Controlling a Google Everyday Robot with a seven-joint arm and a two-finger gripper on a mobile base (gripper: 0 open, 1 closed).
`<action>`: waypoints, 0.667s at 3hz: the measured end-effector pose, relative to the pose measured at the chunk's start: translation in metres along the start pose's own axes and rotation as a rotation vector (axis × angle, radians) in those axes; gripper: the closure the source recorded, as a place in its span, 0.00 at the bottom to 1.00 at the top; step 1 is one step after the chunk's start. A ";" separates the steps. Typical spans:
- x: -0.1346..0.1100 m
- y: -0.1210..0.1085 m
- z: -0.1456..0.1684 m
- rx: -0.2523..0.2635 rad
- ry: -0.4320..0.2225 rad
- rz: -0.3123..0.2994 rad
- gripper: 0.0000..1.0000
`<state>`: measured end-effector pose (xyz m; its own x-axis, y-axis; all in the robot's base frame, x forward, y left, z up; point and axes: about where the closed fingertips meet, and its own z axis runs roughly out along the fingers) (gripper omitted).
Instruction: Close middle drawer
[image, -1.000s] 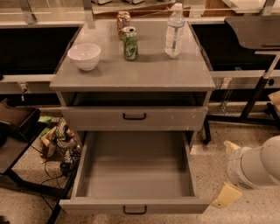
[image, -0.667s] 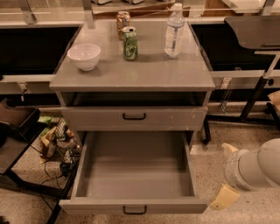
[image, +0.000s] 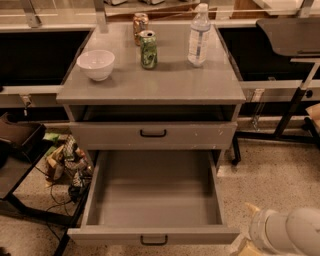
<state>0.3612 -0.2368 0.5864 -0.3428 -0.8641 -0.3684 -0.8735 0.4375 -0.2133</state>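
Since a second ago the arm (image: 287, 232) has sunk toward the bottom-right corner, while the middle drawer (image: 155, 197) has not budged. It stands pulled fully out below the top drawer (image: 153, 135), with its low front and black handle (image: 154, 240) nearest the camera. The tool (image: 248, 226) sits at the arm's left end, low on the right, just beside the drawer's front right corner and apart from it; whether it is released or clenched I cannot tell. I judge this the approach step: nothing presses on the front yet, so the closing is all still to do. The next move calls for bringing the tool round to the front face, near the handle, then a straight push toward the cabinet so the drawer does not skew. Much of the arm is cut off at the edge, the lowest drawer is hidden beneath the open one, and the can (image: 140, 21) behind the green can (image: 148, 49) on the table (image: 165, 82) is hard to make out.
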 end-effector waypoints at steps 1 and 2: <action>0.018 0.020 0.041 0.003 -0.061 -0.004 0.42; 0.027 0.027 0.079 0.019 -0.126 -0.018 0.65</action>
<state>0.3555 -0.2285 0.4988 -0.2799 -0.8343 -0.4750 -0.8721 0.4278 -0.2374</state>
